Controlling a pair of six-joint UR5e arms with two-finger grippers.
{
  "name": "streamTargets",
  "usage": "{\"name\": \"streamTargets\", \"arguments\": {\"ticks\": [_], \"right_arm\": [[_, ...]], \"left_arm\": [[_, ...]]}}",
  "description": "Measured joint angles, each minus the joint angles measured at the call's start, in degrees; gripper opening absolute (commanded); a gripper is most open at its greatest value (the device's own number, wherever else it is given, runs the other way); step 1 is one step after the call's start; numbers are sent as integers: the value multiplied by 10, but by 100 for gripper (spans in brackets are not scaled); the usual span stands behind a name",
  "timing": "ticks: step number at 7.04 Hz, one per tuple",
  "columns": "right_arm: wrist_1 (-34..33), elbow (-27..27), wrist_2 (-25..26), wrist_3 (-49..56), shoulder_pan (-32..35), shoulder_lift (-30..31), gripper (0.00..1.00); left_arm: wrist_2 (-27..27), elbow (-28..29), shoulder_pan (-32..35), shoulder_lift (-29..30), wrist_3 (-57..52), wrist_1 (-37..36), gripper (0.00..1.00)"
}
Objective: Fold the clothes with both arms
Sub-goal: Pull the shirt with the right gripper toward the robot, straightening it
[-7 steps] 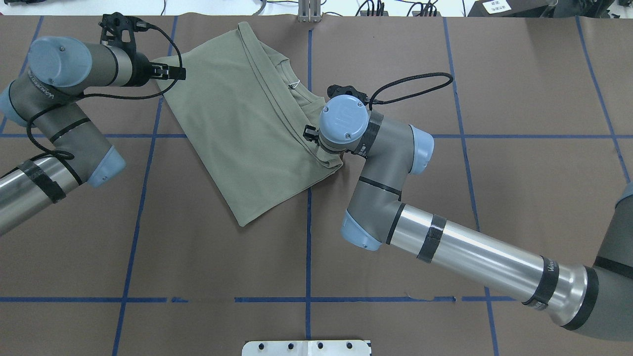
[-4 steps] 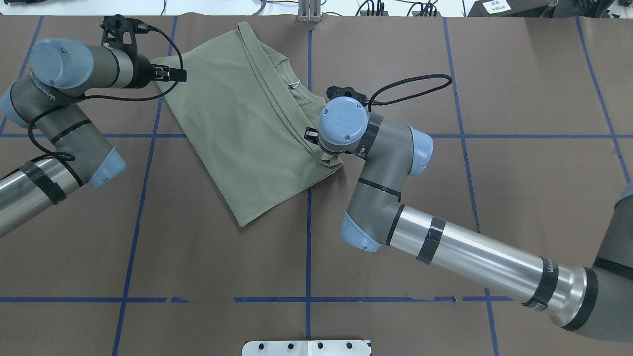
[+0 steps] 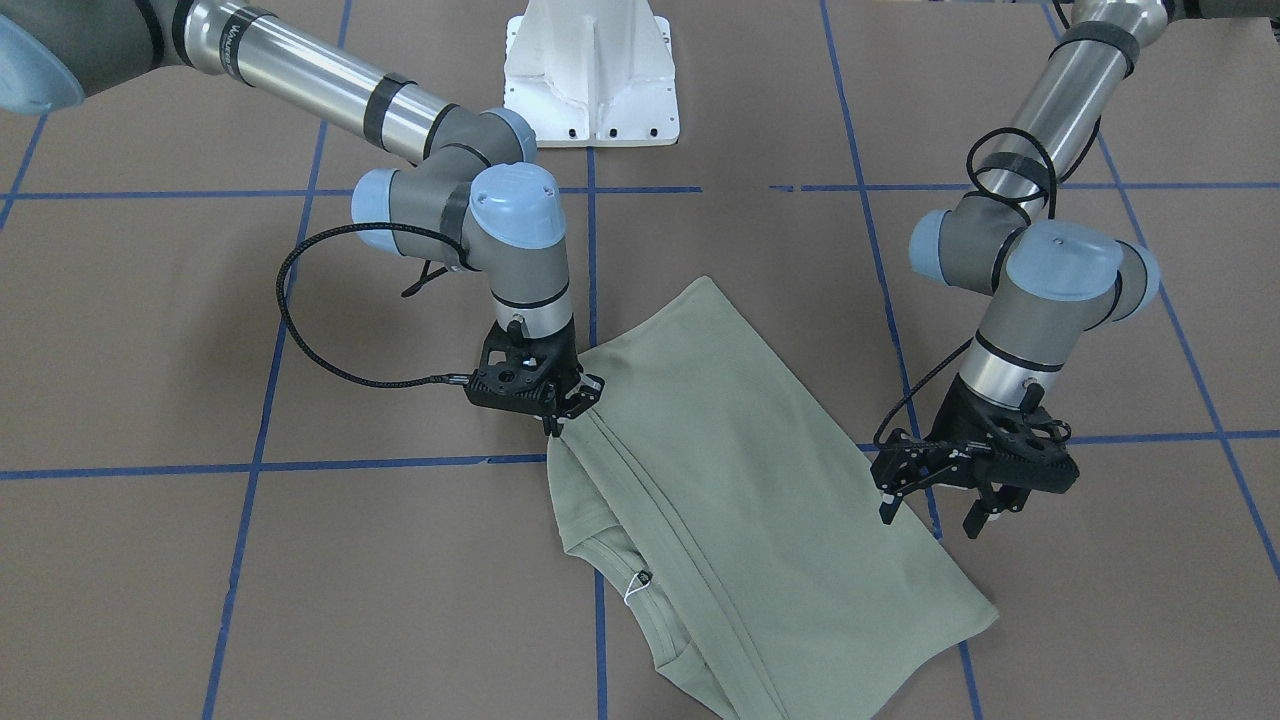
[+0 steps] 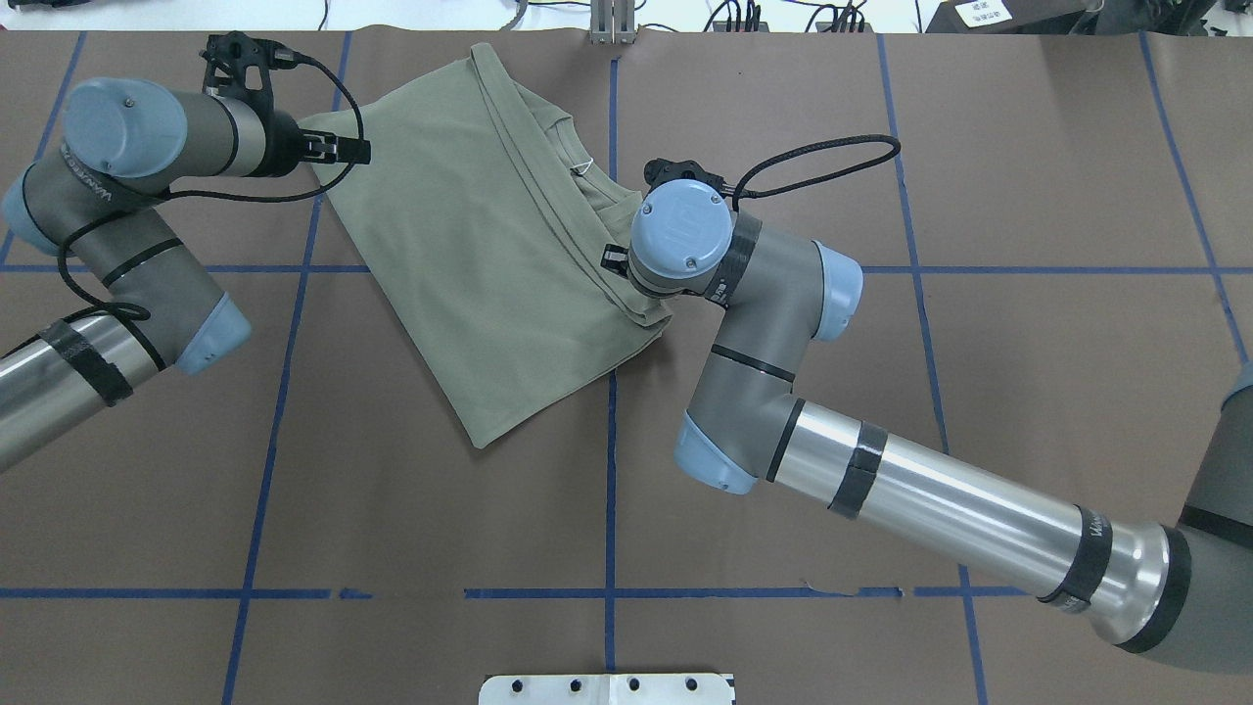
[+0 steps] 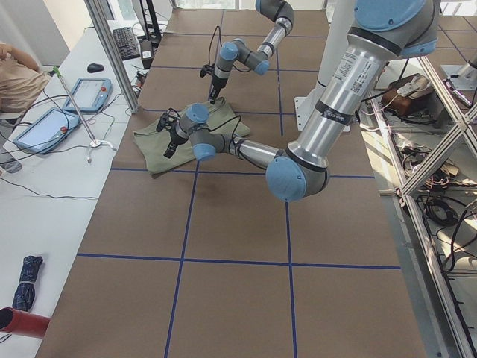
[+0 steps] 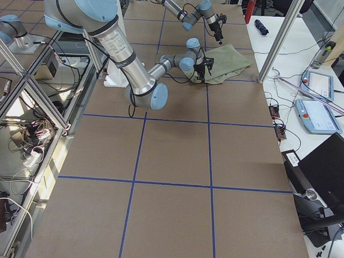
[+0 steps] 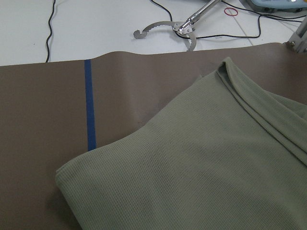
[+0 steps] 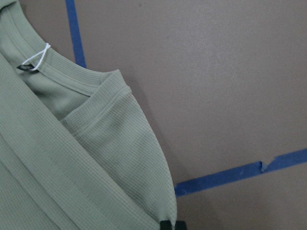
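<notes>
The pale sage-green shirt (image 4: 470, 245) lies folded on the brown table, collar and white string loop (image 4: 580, 168) toward the far middle. It also shows in the front-facing view (image 3: 740, 480). My right gripper (image 3: 555, 425) points straight down at the shirt's folded side edge and is shut on that edge. In the right wrist view its fingertips (image 8: 171, 225) sit closed at the cloth's edge (image 8: 72, 167). My left gripper (image 3: 930, 518) is open and empty, its fingers spread just above the shirt's opposite edge. The left wrist view shows the shirt (image 7: 192, 167).
The white pedestal base (image 3: 590, 70) stands at the robot's side of the table. Blue tape lines (image 4: 611, 509) cross the brown cover. Cables and a metal clamp (image 7: 184, 29) lie past the far table edge. Tablets (image 5: 41, 127) lie on the operators' desk.
My right gripper has closed on the shirt's edge, and the pinched corner has drawn in slightly. The left arm has barely moved.
</notes>
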State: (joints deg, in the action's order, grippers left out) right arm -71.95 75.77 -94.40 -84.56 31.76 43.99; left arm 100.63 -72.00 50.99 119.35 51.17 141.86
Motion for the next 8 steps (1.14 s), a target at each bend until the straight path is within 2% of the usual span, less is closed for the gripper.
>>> {"name": "streamTargets", "arguments": {"ticks": [2, 4, 6, 7, 8], "right_arm": [[-13, 135, 23, -6, -39, 85, 0], [-84, 261, 90, -48, -123, 142, 0], [-127, 304, 152, -92, -189, 155, 0], [-142, 312, 171, -108, -208, 156, 99], [-151, 316, 180, -112, -216, 156, 100]], "left_arm": [[0, 0, -3, 0, 1, 0, 100], [0, -1, -4, 0, 3, 0, 100], [0, -1, -5, 0, 3, 0, 100], [0, -2, -6, 0, 4, 1, 100], [0, -3, -7, 0, 4, 1, 100]]}}
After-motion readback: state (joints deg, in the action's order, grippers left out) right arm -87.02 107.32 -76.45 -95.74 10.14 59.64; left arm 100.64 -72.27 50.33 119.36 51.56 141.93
